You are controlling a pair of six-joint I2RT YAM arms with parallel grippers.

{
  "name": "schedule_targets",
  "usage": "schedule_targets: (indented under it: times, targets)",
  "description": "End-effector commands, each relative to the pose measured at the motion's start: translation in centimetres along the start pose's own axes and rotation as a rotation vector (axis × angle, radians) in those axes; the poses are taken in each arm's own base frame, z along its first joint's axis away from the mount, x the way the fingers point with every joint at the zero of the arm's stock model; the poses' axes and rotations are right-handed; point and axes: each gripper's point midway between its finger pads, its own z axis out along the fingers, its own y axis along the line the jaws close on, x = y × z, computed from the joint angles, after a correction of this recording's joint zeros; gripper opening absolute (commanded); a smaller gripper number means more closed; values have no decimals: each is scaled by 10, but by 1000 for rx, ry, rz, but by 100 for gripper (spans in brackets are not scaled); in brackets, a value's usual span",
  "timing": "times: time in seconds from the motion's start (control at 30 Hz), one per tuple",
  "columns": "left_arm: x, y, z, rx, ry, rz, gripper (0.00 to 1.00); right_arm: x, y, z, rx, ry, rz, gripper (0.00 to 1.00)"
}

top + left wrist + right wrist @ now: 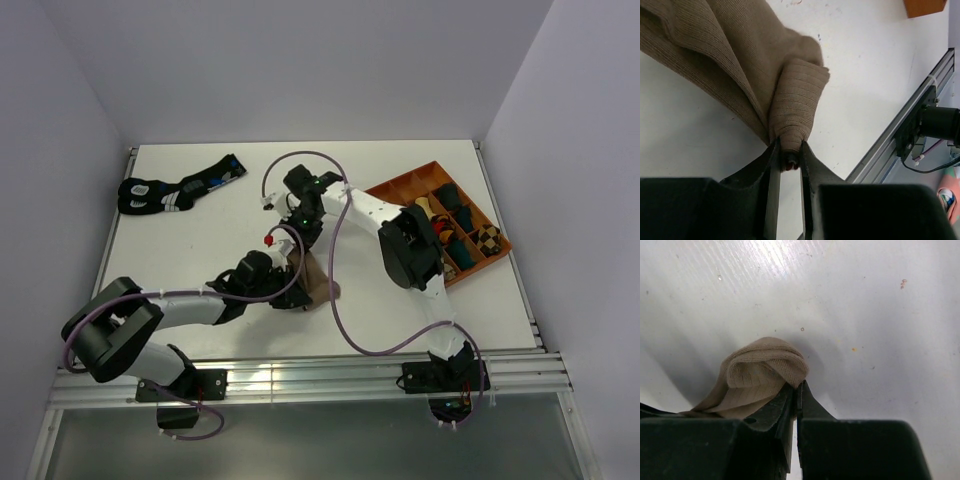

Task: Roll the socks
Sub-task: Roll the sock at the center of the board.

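Tan sock [322, 285] — 2 arms [365, 210] hide most of it.

High rear view downward; two close wrist views, all sharing tan sock [790, 95]

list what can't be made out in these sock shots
- sock, top view: mostly hidden under left gripper; cuff unseen.
- right gripper, right wrist view: whether its shut tips pinch cloth, hidden by its own fingers.
- tray, top view: contents too small, partly behind right arm.
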Motion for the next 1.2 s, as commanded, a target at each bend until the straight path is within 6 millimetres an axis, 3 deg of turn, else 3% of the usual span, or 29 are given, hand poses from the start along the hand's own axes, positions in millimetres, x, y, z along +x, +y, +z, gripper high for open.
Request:
schedule_targets:
  times: [0.0,0.27,0.37,0.4,0.5,0.57,0.77,0.87,0.97,1.17]
  targets:
    - [22,-6,2,53,109,-4,0,-21,-16,7,59,-49,-30,6]
    - [43,15,3,45,169,-119,0,-15,-21,13,84,-34,-14,8]
    - [43,19,4,45,183,-154,0,-14,-18,9,81,-44,-21,23]
    - [44,22,4,35,190,-157,0,-11,-16,6,83,-44,-23,37]
    - [43,22,4,35,202,-164,0,-14,-13,-8,94,-72,-38,57]
    - [43,24,3,33,214,-173,0,-17,-12,-17,100,-104,-43,61]
    - [42,30,-1,38,238,-213,0,-18,-7,-62,115,-192,-68,62]
    - [38,33,-4,52,249,-229,0,-7,-4,-82,93,-228,-92,61]
    - [33,32,-5,60,275,-229,0,23,-1,-96,86,-231,-135,56]
    - [25,27,-3,72,323,-243,0,71,26,-91,4,-185,-272,56]
